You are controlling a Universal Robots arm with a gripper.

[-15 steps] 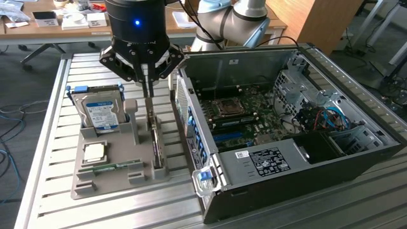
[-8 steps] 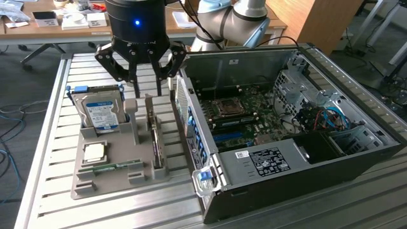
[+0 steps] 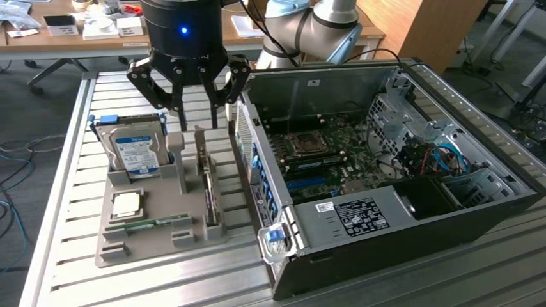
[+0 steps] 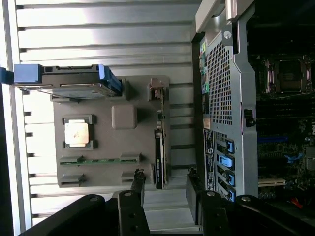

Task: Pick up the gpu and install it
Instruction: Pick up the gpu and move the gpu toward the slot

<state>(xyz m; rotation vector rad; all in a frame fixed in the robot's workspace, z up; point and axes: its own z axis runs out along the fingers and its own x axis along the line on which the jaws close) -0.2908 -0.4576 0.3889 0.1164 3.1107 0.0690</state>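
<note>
The gripper [image 3: 196,115] hangs above the case side of the grey tray [image 3: 158,240], jaws spread wide and holding nothing. The gpu [image 3: 207,188] stands on edge in the tray slot nearest the case [image 3: 410,236], just below the jaws. Its long axis runs along the case wall, roughly in line with the gap between the fingers.

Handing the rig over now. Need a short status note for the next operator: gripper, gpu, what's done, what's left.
Gripper: open, holding nothing, hovering just above one end of the gpu.
Gpu: standing on edge in its slot of the grey holder tray, beside the open PC case.
Done: nothing yet; the card sits in the tray, not gripped.
Left: pick-up, and install in the case.
</note>
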